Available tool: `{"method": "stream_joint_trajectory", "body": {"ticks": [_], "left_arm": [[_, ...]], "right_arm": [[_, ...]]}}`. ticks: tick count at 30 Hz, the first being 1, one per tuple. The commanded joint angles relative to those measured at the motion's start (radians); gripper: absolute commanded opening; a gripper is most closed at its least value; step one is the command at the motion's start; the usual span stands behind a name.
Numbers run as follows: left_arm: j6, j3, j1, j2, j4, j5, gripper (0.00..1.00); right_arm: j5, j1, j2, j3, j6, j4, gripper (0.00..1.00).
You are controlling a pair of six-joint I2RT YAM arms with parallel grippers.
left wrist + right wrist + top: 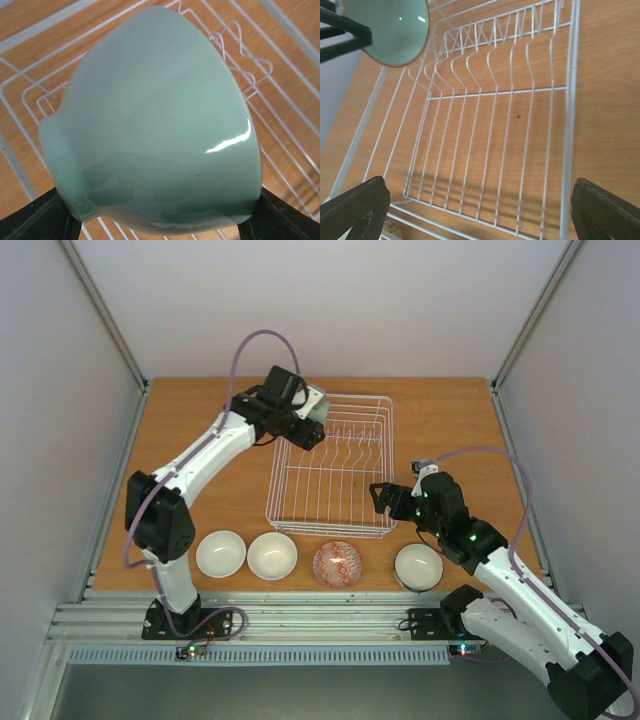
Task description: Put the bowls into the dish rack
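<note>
Your views are bright and evenly lit: white glare streaks the green bowl (155, 125) (slightly soft up close), and the dish rack (495, 92) shadows the tabletop (605, 100) faintly.

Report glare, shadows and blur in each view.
Left wrist: a bright white glare streak sits on the pale green glazed ceramic bowl, which fills most of the frame. Right wrist: the white wire dish rack casts faint line shadows on the wooden table, and everything is sharp. Top external: soft, even light, no harsh glare.
</note>
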Motion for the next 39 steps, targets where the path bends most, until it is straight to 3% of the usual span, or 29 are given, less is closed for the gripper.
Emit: {"method": "stream_joint_trajectory", "body": {"ticks": [1,11,25,31,39], "left_arm": [[0.032,0.109,-0.073,0.067,0.009,-0.175,0.00],[0.023,0.306,-0.173,0.201,-0.059,-0.229,0.00],[-0.041,0.390,-0.225,0.304,-0.095,-0.246,0.01],[-0.044,0.385,-0.224,0.297,-0.096,-0.319,0.00],[-0.031,0.208,-0.167,0.140,-0.015,-0.348,0.00]], "right_arm": [[0.076,0.005,-0.042,-0.020,-0.016,-0.070,0.98],[0.106,0.005,-0.184,-0.082,-0.005,-0.165,0.98],[0.120,0.006,-0.327,-0.169,0.040,-0.256,0.98],[0.124,0.006,-0.378,-0.191,0.052,-0.301,0.98],[0.113,0.006,-0.397,-0.212,0.062,-0.298,0.98]]}}
